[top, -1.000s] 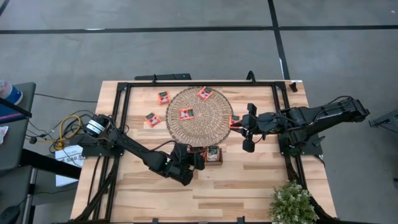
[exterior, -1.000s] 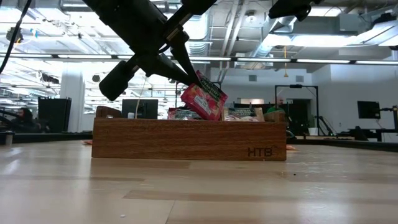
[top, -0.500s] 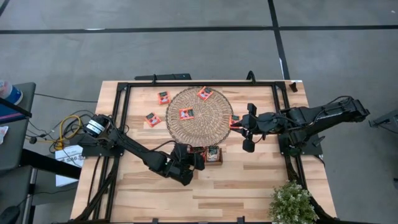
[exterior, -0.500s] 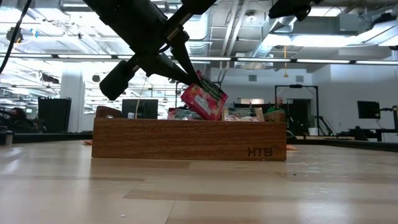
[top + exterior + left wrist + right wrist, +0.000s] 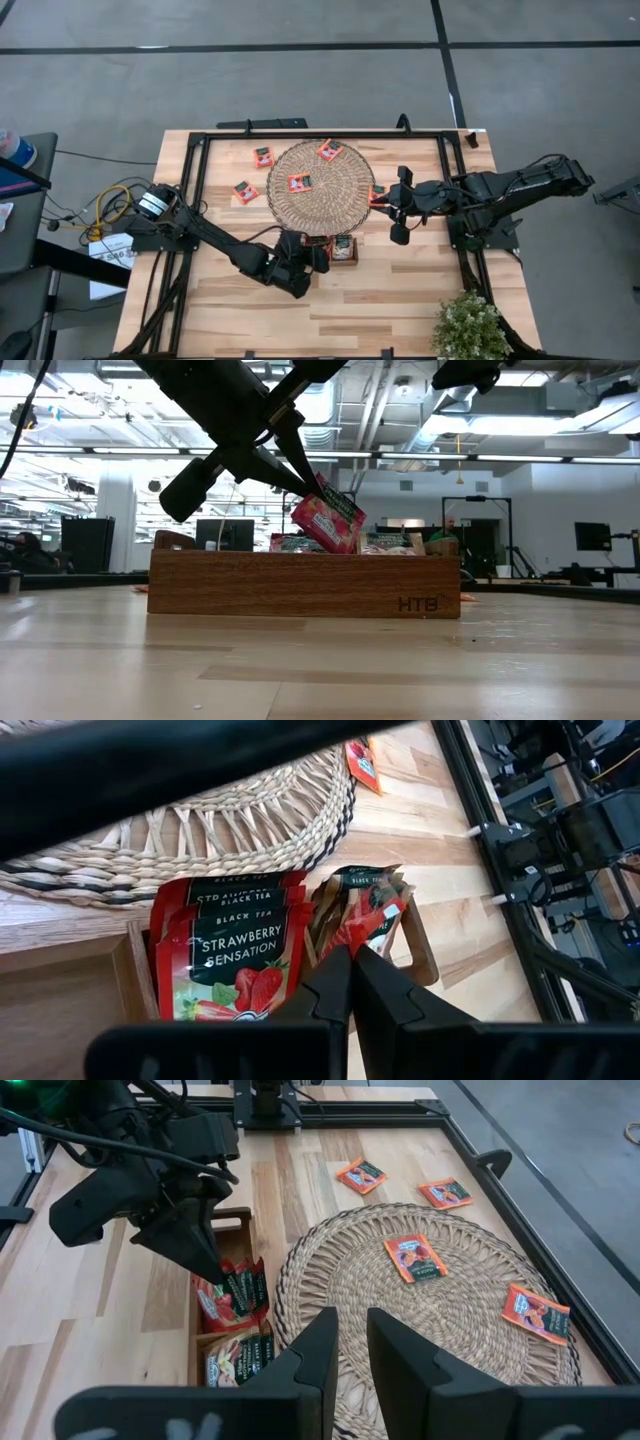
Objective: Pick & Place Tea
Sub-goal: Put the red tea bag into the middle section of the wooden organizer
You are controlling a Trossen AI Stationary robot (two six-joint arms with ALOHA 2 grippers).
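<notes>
Because the job is to gather loose tea into the wooden tray [image 5: 300,585], the left gripper [image 5: 300,478] hangs over the tray's middle compartment with its jaws pinched shut on the top corner of a red sachet [image 5: 328,515], which tilts with its lower end already down among the packets stacked there; gripping it by a corner leaves the body free to slide in edgewise. From the left wrist view the tray shows a filled stack labelled strawberry [image 5: 235,960] beside a second, thinner bunch [image 5: 362,905], so sorting by compartment seems the aim. Several sachets wait on the woven mat [image 5: 320,185]: one near its centre [image 5: 300,182], one at its far edge [image 5: 329,150], and two more lie on the bare counter [image 5: 400,300] beside it [image 5: 262,156] [image 5: 245,192]. The right gripper [image 5: 385,203] hovers at the mat's right edge, jaws only narrowly parted; whether it holds the orange sachet [image 5: 377,193] just beside it I cannot tell.
</notes>
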